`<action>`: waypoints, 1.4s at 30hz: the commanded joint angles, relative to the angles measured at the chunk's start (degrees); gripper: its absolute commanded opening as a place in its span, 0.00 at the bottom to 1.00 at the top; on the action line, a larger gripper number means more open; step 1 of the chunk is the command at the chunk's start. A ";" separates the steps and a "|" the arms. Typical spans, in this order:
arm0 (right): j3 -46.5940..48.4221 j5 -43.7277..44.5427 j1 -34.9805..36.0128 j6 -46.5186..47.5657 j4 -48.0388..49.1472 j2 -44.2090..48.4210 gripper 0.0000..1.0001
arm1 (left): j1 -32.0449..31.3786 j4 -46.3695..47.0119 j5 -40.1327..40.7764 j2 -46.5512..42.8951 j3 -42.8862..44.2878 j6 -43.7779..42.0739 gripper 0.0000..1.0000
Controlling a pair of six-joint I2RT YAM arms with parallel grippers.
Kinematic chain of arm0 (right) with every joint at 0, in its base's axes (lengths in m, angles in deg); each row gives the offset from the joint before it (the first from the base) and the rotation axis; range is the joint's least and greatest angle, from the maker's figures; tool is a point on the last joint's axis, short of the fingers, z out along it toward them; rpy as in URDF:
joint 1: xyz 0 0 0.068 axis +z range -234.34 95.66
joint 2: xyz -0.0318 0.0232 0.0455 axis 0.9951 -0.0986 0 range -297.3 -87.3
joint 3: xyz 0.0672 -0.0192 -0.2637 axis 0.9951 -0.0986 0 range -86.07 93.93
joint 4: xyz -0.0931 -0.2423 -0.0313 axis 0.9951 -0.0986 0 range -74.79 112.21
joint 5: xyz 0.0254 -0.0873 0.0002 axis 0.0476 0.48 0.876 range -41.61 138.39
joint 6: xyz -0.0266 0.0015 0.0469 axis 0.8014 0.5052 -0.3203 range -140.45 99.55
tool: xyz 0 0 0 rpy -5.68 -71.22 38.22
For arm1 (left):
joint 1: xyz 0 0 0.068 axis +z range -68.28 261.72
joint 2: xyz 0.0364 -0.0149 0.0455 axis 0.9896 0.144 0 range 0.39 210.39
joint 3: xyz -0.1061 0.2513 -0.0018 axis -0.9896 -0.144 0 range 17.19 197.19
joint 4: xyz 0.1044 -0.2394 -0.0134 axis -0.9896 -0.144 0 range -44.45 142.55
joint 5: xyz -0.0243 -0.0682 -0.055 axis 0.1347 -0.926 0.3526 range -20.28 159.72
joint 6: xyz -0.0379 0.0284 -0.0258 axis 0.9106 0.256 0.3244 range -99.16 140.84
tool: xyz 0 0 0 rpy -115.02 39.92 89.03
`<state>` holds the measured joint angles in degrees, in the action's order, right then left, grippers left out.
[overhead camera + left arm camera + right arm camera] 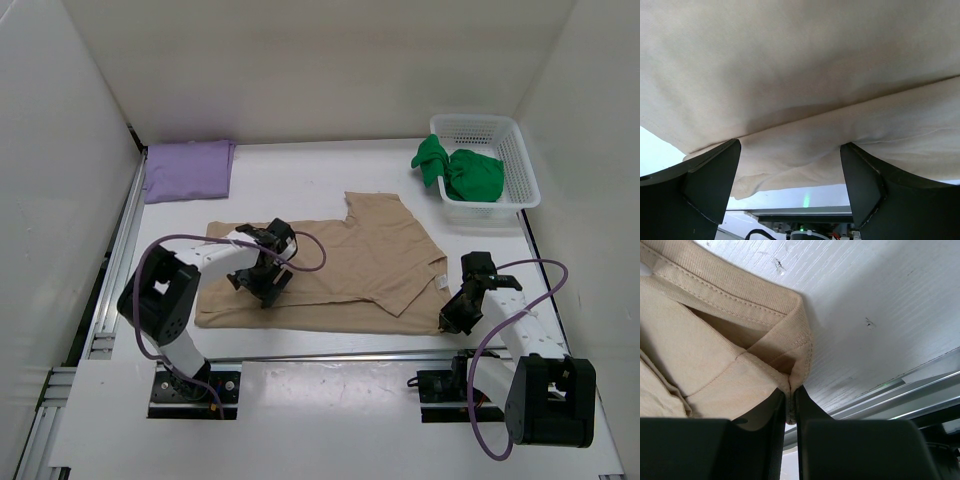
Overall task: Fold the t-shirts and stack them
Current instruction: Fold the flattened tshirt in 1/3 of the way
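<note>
bare table (320,170) runs between lavender shirt (188,170) and basket (527,175); walls (60,180) flank.

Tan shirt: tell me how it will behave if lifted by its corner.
Likely floppy: the tan shirt lies creased and folded over itself, so it should drape and sag. Probably light: thin cloth, pinched at one hem by the right hand.

The table (290,180) is lit brightly from above; soft shadows are cast at its near edge; the tan t-shirt (800,75) is shown blurred close up.
</note>
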<state>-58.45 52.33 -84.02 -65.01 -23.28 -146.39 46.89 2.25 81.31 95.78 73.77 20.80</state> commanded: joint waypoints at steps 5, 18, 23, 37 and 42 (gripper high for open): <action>0.33 1.42 -0.40 0.61 -0.47 0.38 0.13 | 4.94 2.14 2.91 -0.21 6.08 0.03 0.92; 0.33 1.42 -0.40 0.61 -0.47 0.38 0.13 | 6.19 0.02 -0.35 -5.55 6.46 0.03 0.92; 0.33 1.42 -0.40 0.61 -0.47 0.38 0.13 | 1.69 2.13 1.23 -9.61 -0.05 0.03 0.95; 0.33 1.42 -0.40 0.61 -0.47 0.38 0.13 | 0.11 4.95 4.58 -4.26 -4.90 0.03 1.00; 0.33 1.42 -0.40 0.61 -0.47 0.38 0.13 | -0.41 4.95 5.10 -4.25 -4.37 0.03 1.00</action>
<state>-58.45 52.33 -84.02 -64.98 -23.28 -146.39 47.26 5.02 84.61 91.41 69.18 20.78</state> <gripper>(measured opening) 0.134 0.998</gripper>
